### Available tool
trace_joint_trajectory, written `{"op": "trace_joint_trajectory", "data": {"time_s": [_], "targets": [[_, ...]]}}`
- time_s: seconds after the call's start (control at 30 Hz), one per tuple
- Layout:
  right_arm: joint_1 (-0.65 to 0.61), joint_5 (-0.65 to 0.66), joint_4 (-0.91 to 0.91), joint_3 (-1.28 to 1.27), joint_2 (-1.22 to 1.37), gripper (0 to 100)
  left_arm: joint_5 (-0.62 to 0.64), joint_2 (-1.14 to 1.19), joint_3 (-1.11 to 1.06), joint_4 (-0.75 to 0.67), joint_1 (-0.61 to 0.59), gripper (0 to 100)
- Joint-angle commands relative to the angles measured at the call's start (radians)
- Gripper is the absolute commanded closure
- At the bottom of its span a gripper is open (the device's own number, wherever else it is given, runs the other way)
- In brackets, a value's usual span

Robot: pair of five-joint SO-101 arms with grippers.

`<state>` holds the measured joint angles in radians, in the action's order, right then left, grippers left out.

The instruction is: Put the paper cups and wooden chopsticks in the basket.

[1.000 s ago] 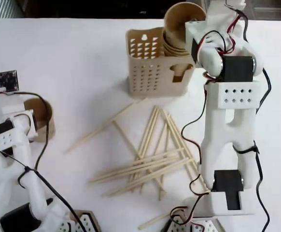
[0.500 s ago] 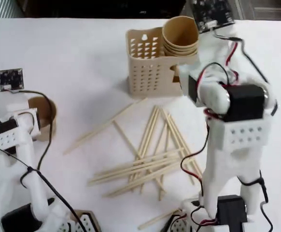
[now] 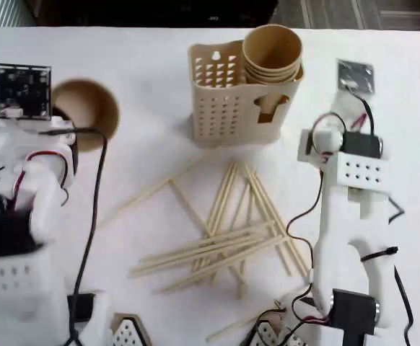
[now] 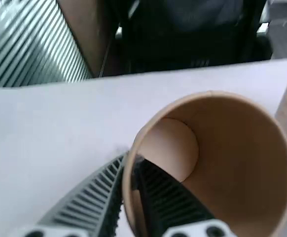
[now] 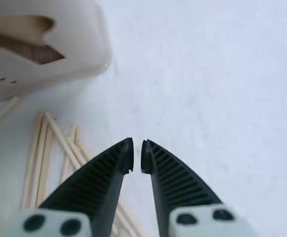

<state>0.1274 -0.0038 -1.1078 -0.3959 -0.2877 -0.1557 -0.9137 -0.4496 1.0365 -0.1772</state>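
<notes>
My left gripper (image 4: 129, 183) is shut on the wall of a brown paper cup (image 4: 212, 163), one finger inside it and one outside. In the high view that cup (image 3: 87, 112) is held up at the far left, its mouth facing the camera. The cream perforated basket (image 3: 221, 101) stands at the back centre with a stack of paper cups (image 3: 271, 50) in its right side. Several wooden chopsticks (image 3: 224, 231) lie crossed on the table in front of it. My right gripper (image 5: 136, 156) is shut and holds nothing, hovering to the right of the basket (image 5: 40, 44) near the chopsticks (image 5: 50, 153).
The right arm (image 3: 351, 180) stretches along the table's right side and the left arm (image 3: 15, 216) along the left side. White tabletop (image 3: 145, 86) lies bare between the held cup and the basket. One chopstick (image 3: 232, 328) lies near the front edge.
The right arm left a cup on the stack in the basket and drew back to the right. The left arm lifted its cup off the table and carried it farther back.
</notes>
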Motion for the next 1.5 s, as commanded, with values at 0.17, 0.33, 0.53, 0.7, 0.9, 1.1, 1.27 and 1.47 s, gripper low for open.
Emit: {"op": "trace_joint_trajectory", "data": {"time_s": [0.17,0.33,0.53,0.7,0.9,1.1,1.27,1.47], "targets": [[0.088,-0.041,0.278,-0.172,-0.018,96.1,0.138,0.044,0.313,-0.058,0.352,98],[0.073,-0.041,0.337,-0.221,-0.018,96.1,0.169,0.232,0.419,-0.104,0.493,98],[0.064,-0.037,0.341,-0.227,-0.018,96.1,0.167,0.478,0.562,-0.140,0.591,98],[0.062,-0.034,0.341,-0.227,-0.018,96.0,0.167,0.674,0.703,-0.176,0.608,98],[0.062,-0.034,0.341,-0.224,-0.018,95.8,0.167,0.903,0.898,-0.183,0.608,98],[0.030,-0.032,0.341,-0.222,-0.018,95.8,0.167,1.076,1.053,-0.178,0.613,98],[0.030,-0.032,0.341,-0.224,-0.019,95.8,0.167,1.170,1.128,-0.178,0.622,98],[0.028,-0.032,0.341,-0.227,-0.019,95.8,0.169,1.227,1.186,-0.175,0.622,86]]}}
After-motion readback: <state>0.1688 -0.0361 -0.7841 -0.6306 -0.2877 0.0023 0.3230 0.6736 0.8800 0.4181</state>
